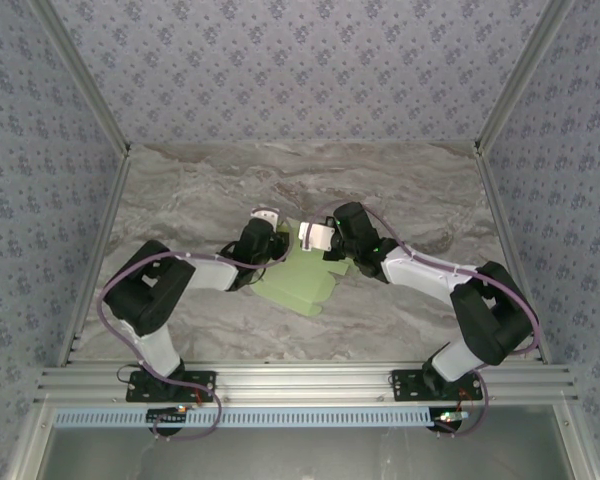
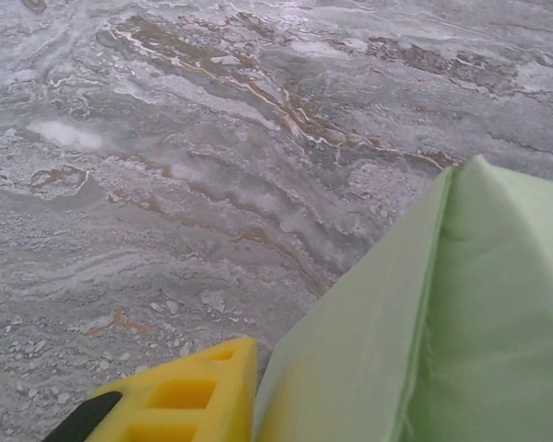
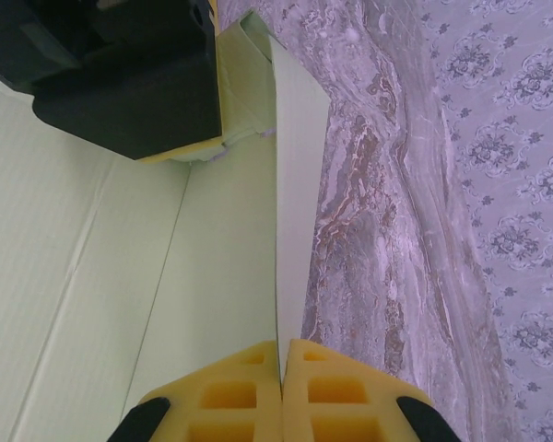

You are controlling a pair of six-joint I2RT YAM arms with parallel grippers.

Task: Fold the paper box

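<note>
The paper box (image 1: 302,283) is pale lime-green card, partly folded, lying mid-table between the two arms. My right gripper (image 3: 283,354) is shut on the thin edge of an upright flap (image 3: 300,184), which runs straight away from its yellow fingers (image 3: 230,391). From above, the right gripper (image 1: 318,250) sits at the sheet's far edge. My left gripper (image 1: 278,243) is at the far left corner. One of its yellow fingers (image 2: 194,391) presses against a raised fold of the card (image 2: 369,350), which hides the other finger. The left gripper's black body (image 3: 129,83) sits ahead of the right gripper, on the card.
The table (image 1: 410,190) is grey marbled stone. Patterned walls (image 1: 300,60) and metal posts close it in at the back and sides. The aluminium rail (image 1: 300,380) with both arm bases runs along the near edge.
</note>
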